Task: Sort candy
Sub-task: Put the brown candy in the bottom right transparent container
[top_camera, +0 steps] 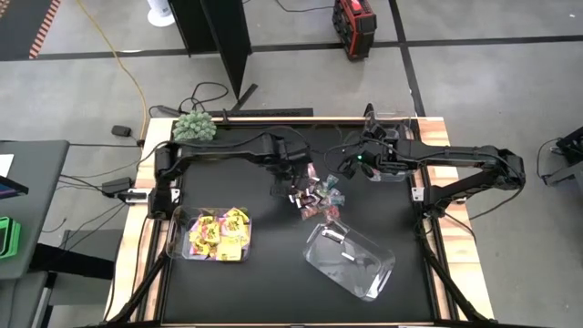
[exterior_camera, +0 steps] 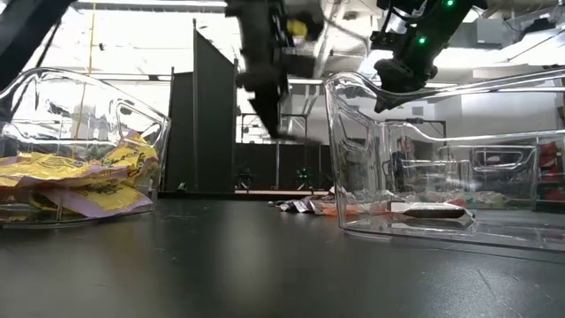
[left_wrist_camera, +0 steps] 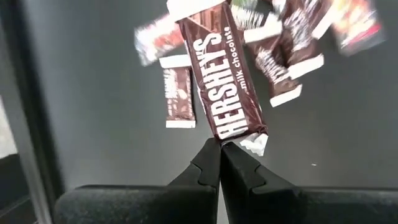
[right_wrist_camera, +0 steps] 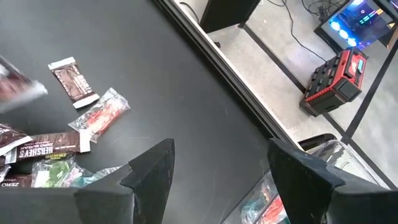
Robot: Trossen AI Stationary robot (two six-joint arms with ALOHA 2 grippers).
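A loose pile of candy [top_camera: 321, 193] lies mid-table: dark brown mini bars and teal-and-pink wrappers. My left gripper [left_wrist_camera: 221, 160] hangs above the pile's left side [top_camera: 293, 185], shut on a brown Hershey's mini bar [left_wrist_camera: 227, 81]. More bars [left_wrist_camera: 180, 96] lie on the black table below it. My right gripper [right_wrist_camera: 217, 168] stands open, with nothing between its fingers, above the table just beyond the pile's far right [top_camera: 350, 167]. In the low view the left gripper [exterior_camera: 265, 97] is a dark blur. My left gripper pinches the Hershey's bar by the crimped wrapper at one end [left_wrist_camera: 241, 139], between its two shut fingertips. The fingers come from above, pointing steeply down. The bar sticks out sideways from them, roughly level, lifted clear of the table and the pile.
A clear bin [top_camera: 182, 239] at the near left holds yellow packets. A second clear bin [top_camera: 373, 278] near the front centre holds a single small item [exterior_camera: 433, 210]. A third bin [right_wrist_camera: 323, 152] sits at the far right under my right arm. A fuzzy green ball plant [top_camera: 193, 126] stands far left.
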